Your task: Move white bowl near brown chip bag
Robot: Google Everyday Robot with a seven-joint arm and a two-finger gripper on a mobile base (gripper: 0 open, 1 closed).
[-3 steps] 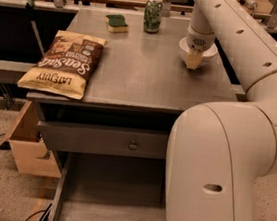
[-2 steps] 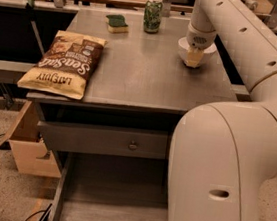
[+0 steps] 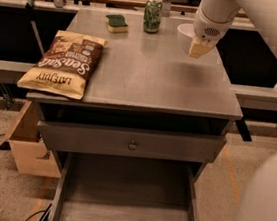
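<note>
The white bowl (image 3: 186, 36) is at the far right of the grey table (image 3: 147, 78), lifted a little off the top, with a shadow under it. My gripper (image 3: 199, 48) comes down from the upper right and its tan fingers are shut on the bowl's right rim. The brown chip bag (image 3: 63, 63) lies flat at the table's front left corner, its lettering upside down to me. A wide stretch of bare tabletop separates the bowl from the bag.
A green can (image 3: 151, 15) and a green-and-yellow sponge (image 3: 117, 23) stand at the table's back edge, left of the bowl. The table's upper drawer (image 3: 132, 139) is pulled slightly open and a lower drawer (image 3: 127, 202) is pulled far out. My white arm fills the upper and lower right corners.
The gripper has lifted the bowl off the table and shifted it slightly left. My arm has moved, so less of it blocks the table front.
</note>
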